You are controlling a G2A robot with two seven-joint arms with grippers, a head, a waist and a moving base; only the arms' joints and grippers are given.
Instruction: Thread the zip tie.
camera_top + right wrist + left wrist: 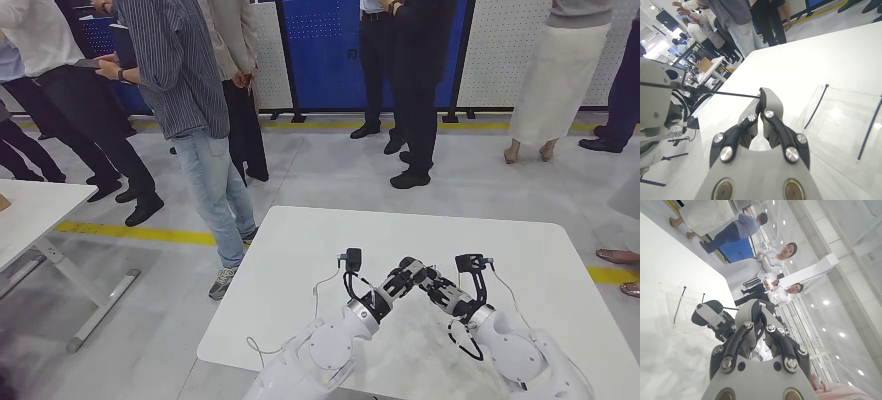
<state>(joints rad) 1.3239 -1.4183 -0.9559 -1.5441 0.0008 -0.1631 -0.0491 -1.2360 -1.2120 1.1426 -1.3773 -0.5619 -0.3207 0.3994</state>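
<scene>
Right wrist view: 3 ties. 1 zip tie (734, 94), axis 9–3 o'clock, off table: R gripper (760, 102) fingers pinch one end, L gripper (758, 313) fingers closed on it. 2 spare ties (815, 106) in clear tray (848, 98).

obstacles: clear tray (838, 106) on table (810, 56) | zip tie (734, 94) strung between both jaws

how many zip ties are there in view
3. One zip tie is pinched in the right hand, stretching toward the left hand. A second zip tie and a third zip tie sit apart in the clear box. More may be hidden behind the arms.
</scene>
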